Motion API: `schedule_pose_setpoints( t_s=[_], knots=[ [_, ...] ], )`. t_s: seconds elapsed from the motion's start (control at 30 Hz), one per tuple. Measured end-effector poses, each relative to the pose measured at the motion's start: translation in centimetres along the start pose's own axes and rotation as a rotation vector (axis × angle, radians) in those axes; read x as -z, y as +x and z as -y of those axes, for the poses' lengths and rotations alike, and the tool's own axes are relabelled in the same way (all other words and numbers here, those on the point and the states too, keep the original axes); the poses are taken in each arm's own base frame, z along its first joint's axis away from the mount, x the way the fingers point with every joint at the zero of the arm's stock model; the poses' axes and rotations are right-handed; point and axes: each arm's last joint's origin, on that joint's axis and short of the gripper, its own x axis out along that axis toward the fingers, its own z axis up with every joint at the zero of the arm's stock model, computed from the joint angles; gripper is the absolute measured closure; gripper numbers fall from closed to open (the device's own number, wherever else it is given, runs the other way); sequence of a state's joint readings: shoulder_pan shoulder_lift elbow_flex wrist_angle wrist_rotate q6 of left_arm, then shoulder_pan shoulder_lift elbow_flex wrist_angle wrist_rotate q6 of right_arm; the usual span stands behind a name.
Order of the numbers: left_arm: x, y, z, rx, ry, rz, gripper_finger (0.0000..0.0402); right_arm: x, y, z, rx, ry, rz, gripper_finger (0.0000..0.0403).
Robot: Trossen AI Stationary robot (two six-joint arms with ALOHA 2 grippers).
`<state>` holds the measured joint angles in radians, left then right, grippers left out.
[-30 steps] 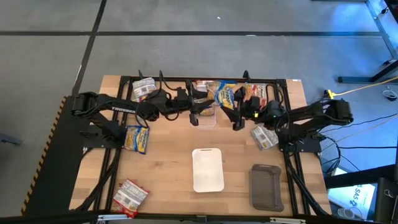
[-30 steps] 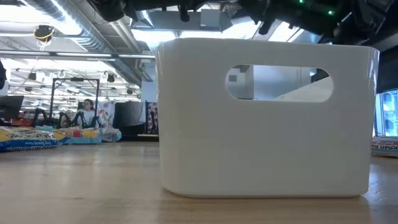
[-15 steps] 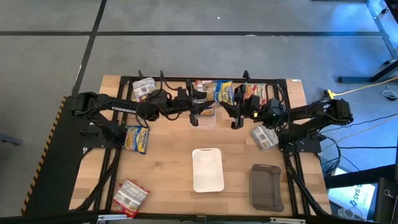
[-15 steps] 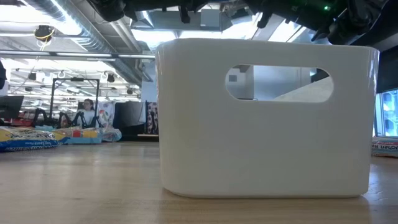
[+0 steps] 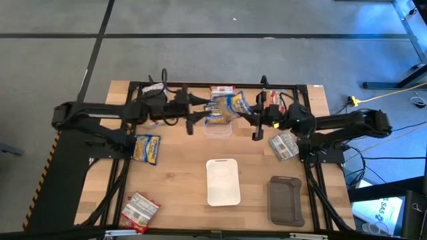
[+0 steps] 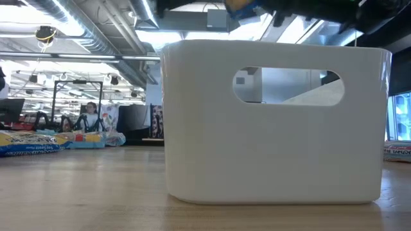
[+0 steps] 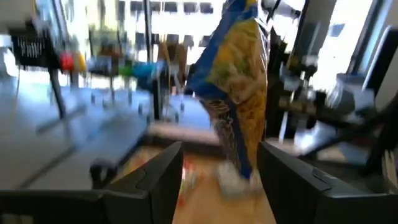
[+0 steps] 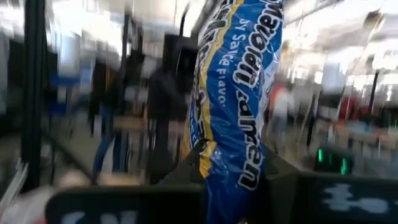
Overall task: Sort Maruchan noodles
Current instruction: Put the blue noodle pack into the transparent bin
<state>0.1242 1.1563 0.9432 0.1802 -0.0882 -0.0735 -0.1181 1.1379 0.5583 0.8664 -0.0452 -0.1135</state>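
High view has the right gripper (image 5: 248, 115) clamped on 1 blue-yellow noodle packet (image 5: 230, 104), held up over the far-centre of the table (image 5: 180, 167). The left gripper (image 5: 192, 120) sits just beside it with fingers spread, holding nothing (right wrist view shows the packet (image 8: 233, 93) pinched upright).

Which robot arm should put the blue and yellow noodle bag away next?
Probably the right one. The right gripper is shut on the blue-yellow packet, held up above the table's far side. The left gripper is open and holds nothing; the packet only hangs in front of it.
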Motion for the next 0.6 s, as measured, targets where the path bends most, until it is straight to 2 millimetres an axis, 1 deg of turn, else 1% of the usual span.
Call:
schedule_pose_setpoints(
  t_s=[0.13,0.23,0.3,0.37,0.43,0.5,0.6],
  knots=[
    [-0.1,-2.4,-0.2,-0.018,-0.02,-0.112,0.0201,0.6,-0.6,-0.2,-0.068,0.017,-0.27,0.0376],
    [0.3,-2.9,-0.1,-0.015,-0.035,-0.17,0.0201,1.3,-0.9,-0.4,-0.134,0.042,-0.486,0.0376],
    [0.5,-2.9,0.2,-0.006,-0.035,-0.182,0.0201,1.7,-1.1,-0.5,-0.171,0.059,-0.596,0.0376],
    [0.7,-2.6,0.4,0.003,-0.03,-0.187,0.02,1.7,-1.1,-0.6,-0.2,0.072,-0.637,0.0376],
    [1.3,-1.9,0.5,0.008,-0.029,-0.216,0.0201,1.8,-1.2,-0.7,-0.212,0.077,-0.652,0.0376],
    [2.0,-1.0,0.7,0.029,-0.06,-0.241,0.0199,1.8,-1.1,-0.7,-0.215,0.078,-0.647,0.0376],
    [2.5,0.2,0.4,0.058,-0.109,-0.24,0.0186,1.6,-1.0,-0.7,-0.218,0.074,-0.63,0.0377]
  ],
)
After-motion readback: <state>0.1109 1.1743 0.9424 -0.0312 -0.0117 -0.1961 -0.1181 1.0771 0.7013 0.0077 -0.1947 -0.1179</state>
